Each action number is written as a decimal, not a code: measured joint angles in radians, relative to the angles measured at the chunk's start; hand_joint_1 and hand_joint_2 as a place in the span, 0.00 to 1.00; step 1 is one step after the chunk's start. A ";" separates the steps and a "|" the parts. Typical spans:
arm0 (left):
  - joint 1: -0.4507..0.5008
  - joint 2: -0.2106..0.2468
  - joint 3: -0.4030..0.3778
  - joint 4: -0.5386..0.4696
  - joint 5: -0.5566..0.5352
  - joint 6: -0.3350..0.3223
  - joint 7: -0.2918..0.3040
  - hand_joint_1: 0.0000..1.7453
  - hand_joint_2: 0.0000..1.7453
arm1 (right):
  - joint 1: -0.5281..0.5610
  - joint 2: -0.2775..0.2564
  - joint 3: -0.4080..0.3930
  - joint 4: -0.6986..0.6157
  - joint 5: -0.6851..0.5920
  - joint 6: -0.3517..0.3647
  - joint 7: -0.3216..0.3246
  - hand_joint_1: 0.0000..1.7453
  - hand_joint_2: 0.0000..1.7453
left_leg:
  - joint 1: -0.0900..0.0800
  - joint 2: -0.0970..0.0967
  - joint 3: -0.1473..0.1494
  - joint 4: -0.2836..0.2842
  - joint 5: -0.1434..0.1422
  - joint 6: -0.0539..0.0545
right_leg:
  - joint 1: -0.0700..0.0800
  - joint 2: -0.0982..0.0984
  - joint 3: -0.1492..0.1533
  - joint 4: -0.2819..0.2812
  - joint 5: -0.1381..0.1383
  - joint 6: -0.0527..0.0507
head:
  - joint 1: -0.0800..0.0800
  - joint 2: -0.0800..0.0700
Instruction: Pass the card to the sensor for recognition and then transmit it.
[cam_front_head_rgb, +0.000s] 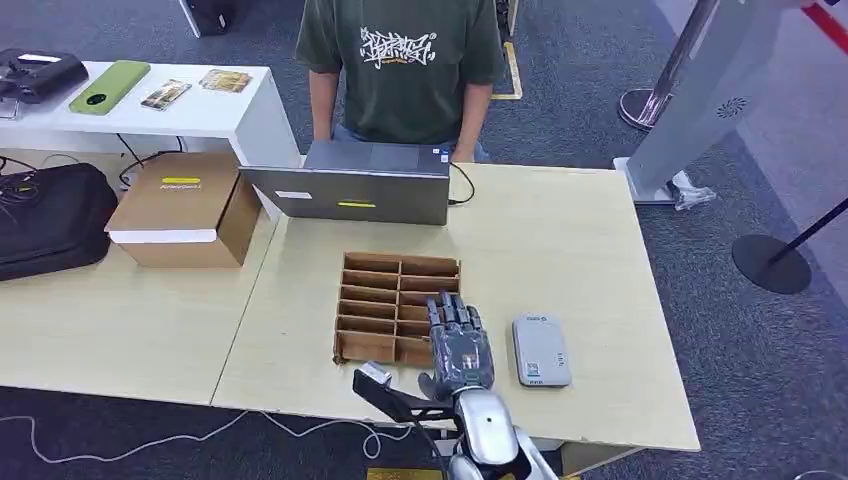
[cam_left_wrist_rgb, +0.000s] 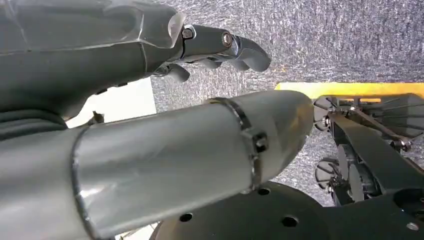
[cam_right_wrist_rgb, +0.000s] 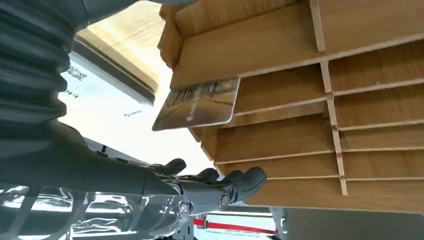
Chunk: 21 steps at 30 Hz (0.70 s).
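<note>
right now the right hand (cam_front_head_rgb: 460, 345) hovers over the near right part of the rack (cam_front_head_rgb: 385, 268), fingers (cam_right_wrist_rgb: 235, 186) stretched out and apart, holding nothing. card (cam_right_wrist_rgb: 197, 103) sticks out of a rack slot, close to the fingers w/o touching. sensor (cam_front_head_rgb: 540, 350) lies flat on the table (cam_front_head_rgb: 560, 240), just right of the hand. left hand (cam_left_wrist_rgb: 220, 47) hangs low over carpet, fingers stretched out, nothing in them. person (cam_front_head_rgb: 405, 65) stands behind a laptop (cam_front_head_rgb: 350, 185) across the table.
</note>
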<state>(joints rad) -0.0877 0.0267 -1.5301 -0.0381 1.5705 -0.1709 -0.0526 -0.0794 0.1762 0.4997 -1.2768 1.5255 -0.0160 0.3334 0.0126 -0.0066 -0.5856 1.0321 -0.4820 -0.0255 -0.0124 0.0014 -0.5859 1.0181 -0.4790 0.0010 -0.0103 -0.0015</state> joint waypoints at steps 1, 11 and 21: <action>0.000 0.000 0.001 0.000 0.000 0.000 0.000 0.00 0.00 | 0.000 0.000 0.000 0.003 0.002 0.000 0.000 0.00 1.00 | 0.000 0.000 0.000 0.000 0.000 0.000 | 0.000 0.000 0.000 0.000 0.000 0.000 | 0.000 0.000; 0.000 0.003 0.009 0.000 0.000 0.000 0.001 0.00 0.00 | 0.002 0.002 -0.006 0.013 0.026 0.000 -0.011 0.00 1.00 | 0.000 0.000 0.000 0.000 0.000 0.000 | 0.000 0.000 0.000 0.000 0.000 0.000 | 0.000 0.000; 0.001 0.006 0.009 0.000 -0.002 0.001 0.001 0.00 0.00 | 0.015 0.002 -0.012 -0.042 0.047 0.001 -0.009 0.00 1.00 | 0.000 0.000 0.000 0.000 0.000 0.000 | 0.000 0.000 0.000 0.000 0.000 0.000 | 0.000 0.000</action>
<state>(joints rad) -0.0869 0.0332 -1.5209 -0.0381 1.5690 -0.1701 -0.0515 -0.0648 0.1781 0.4879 -1.3184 1.5728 -0.0153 0.3246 0.0126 -0.0065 -0.5855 1.0321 -0.4820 -0.0255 -0.0124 0.0014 -0.5860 1.0180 -0.4790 0.0010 -0.0099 -0.0011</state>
